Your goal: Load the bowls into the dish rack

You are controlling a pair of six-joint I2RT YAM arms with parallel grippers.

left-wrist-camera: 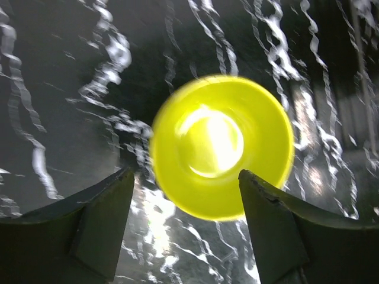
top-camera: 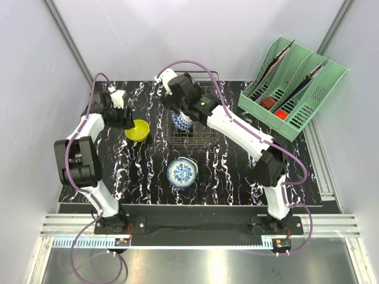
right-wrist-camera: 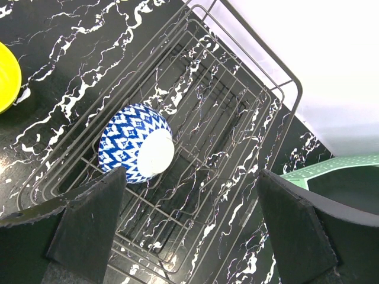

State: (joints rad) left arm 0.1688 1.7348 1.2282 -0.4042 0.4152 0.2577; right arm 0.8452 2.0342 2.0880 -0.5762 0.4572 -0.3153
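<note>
Overhead, the dish rack (top-camera: 201,142) stands on the black marbled table (top-camera: 237,171), toward its far side, with a mint-green organizer (top-camera: 293,86) off to its right. One blue-patterned bowl (right-wrist-camera: 139,148) already lies inside the rack, in its left part as seen from above, with its white foot turned up toward the right wrist camera. The right fingers (right-wrist-camera: 95,225) hang above the rack, spread wide with nothing between them. They are clear of the wires and of the bowl below.

A yellow bowl (top-camera: 137,131) sits upright on the table just left of the rack, apart from it. The left fingers (left-wrist-camera: 106,219) are also spread. In the left wrist view they flank the near rim of the yellow bowl, which looks blurred. Whether either finger touches the rim I cannot tell.

A second bowl, the floral bowl (top-camera: 182,173), rests upright on the table between the rack and the arm bases, touching neither. Its blue-and-white inside faces up.
</note>
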